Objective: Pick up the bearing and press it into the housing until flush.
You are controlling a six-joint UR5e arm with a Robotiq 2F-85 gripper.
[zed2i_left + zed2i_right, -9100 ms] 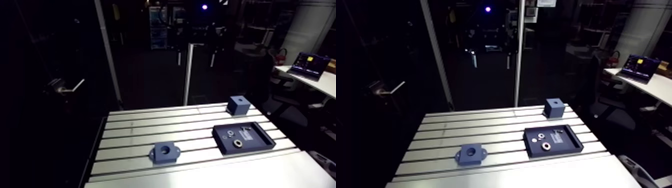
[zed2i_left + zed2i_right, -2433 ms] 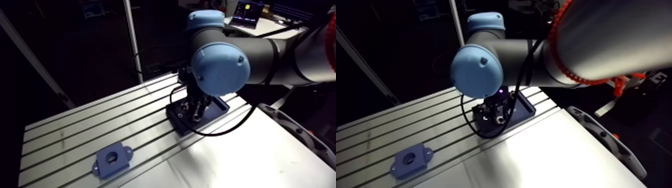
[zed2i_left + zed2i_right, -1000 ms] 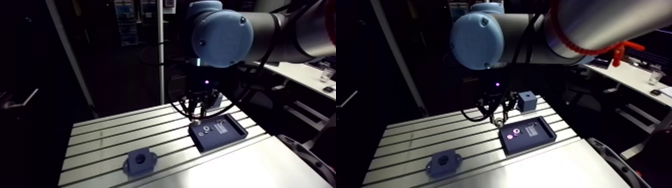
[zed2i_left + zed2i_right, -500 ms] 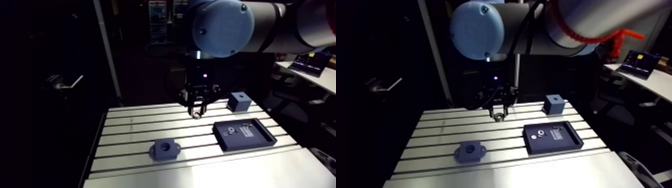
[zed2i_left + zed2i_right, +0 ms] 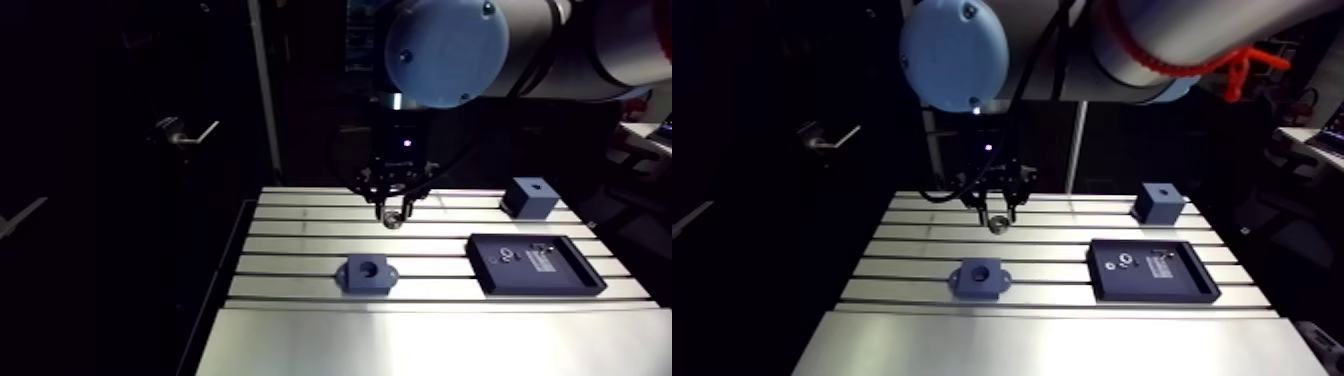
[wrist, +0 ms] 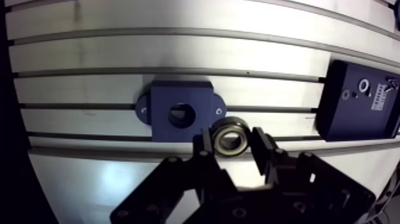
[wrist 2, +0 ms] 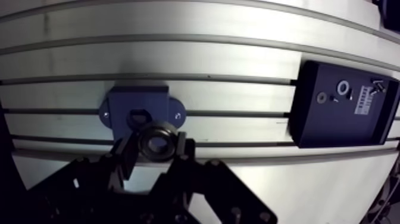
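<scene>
We see the slotted aluminium table (image 5: 300, 340) first, a broad brushed-metal surface with long parallel grooves and a smooth plain strip along its near edge. Above it hangs the arm (image 5: 445, 50), grey tubes with a rounded light-blue cap. On the table lies a dark rectangular tray (image 5: 1155, 297) with a raised rim, holding a small pale ring (image 7: 343, 88) and a white label. Beyond the tray stands a blue cube (image 5: 1161, 203) with a hole in its top face. Well apart from both sits the housing (image 5: 366, 274), a matte blue block with a rounded ear on either side and a round bore through its middle, lying flat across the grooves. The gripper (image 6: 232, 138) is black, angular and bolted together, pointing down at the table. The bearing (image 7: 156, 142) is a small shiny metal ring with a darker inner race. In the wrist view it sits right between the fingers (image 6: 261, 149), which are drawn in and pressed against its two sides, so the hand is clamped on the bearing and nothing else. It is carried clear of the table, outside the bore; in the arm view it hangs near the housing, on its far side and above it.
</scene>
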